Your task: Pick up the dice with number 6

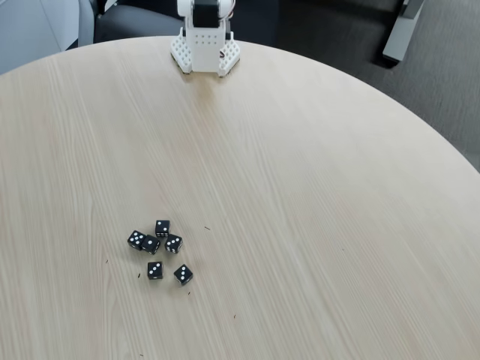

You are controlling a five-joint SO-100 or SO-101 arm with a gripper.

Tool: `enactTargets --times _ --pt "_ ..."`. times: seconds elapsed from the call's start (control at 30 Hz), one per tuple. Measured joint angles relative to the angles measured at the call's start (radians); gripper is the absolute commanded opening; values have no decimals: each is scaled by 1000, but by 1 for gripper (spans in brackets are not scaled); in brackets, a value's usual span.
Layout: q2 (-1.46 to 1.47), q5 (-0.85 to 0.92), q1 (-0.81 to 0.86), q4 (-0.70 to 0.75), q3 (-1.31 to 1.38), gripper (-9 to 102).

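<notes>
1. One round wooden table point(300, 187), arm base point(205, 45) at its far edge; gripper state: cannot tell.
2. Six black dice clustered near-left.
3. Dice with number 6 point(136, 239), in the cluster; light, hard, slippery, so pinch free opposite faces.

Six black dice point(160, 250) with white pips lie on one round wooden worktop point(300, 195). One white robot base point(205, 45) stands at its twelve o'clock edge.

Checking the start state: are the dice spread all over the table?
No, the black dice sit in one tight cluster near the table's lower left in the fixed view.
</notes>
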State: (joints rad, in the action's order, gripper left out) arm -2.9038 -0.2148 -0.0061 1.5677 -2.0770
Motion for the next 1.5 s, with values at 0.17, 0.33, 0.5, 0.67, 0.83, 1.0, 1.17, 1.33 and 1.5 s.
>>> enactTargets --times 0.17,0.33,0.5,0.67,0.83,1.0,1.17,1.33,1.5 --pt "-94 92 -11 -98 -276 0" --pt "-130 138 -3 -239 -488 0" --pt "-124 153 -6 -376 -690 0" --pt "-132 153 -11 -425 -818 0" --pt "-210 156 -9 -425 -861 0" --pt "-225 147 -9 -425 -888 0" --pt "-230 84 -11 -416 -905 0" --pt "-232 48 -11 -413 -905 0" --pt "-232 26 -11 -413 -905 0"
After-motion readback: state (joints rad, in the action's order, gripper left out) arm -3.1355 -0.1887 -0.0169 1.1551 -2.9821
